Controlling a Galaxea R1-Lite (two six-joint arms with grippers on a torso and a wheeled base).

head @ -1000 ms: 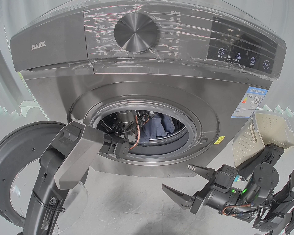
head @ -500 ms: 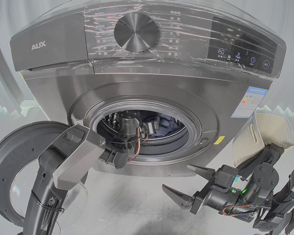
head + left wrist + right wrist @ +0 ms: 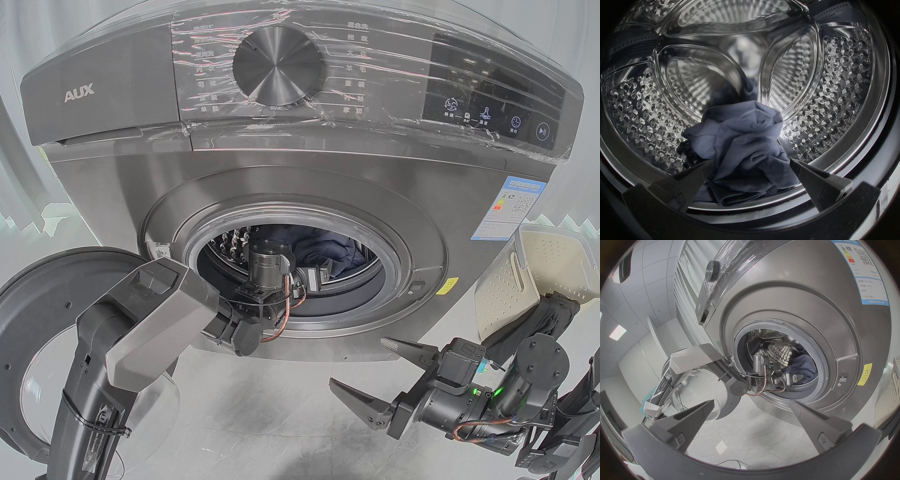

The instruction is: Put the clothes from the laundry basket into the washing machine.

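Blue garment [image 3: 747, 147]: inside the washing machine [image 3: 312, 181] drum, near its mouth.
Left gripper [image 3: 750, 162]: at the machine's opening, claw spread, empty.
Right gripper [image 3: 357, 362]: before the machine, spread, empty.
Laundry basket [image 3: 550, 262]: beside the machine.
Advice: draw the left gripper straight out, clear of the garment.

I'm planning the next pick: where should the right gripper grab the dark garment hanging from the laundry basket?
Probably the bunched fold of the dark garment draped over the rim of the laundry basket, with the right gripper coming from the robot's side: there it hangs free outside the wall.
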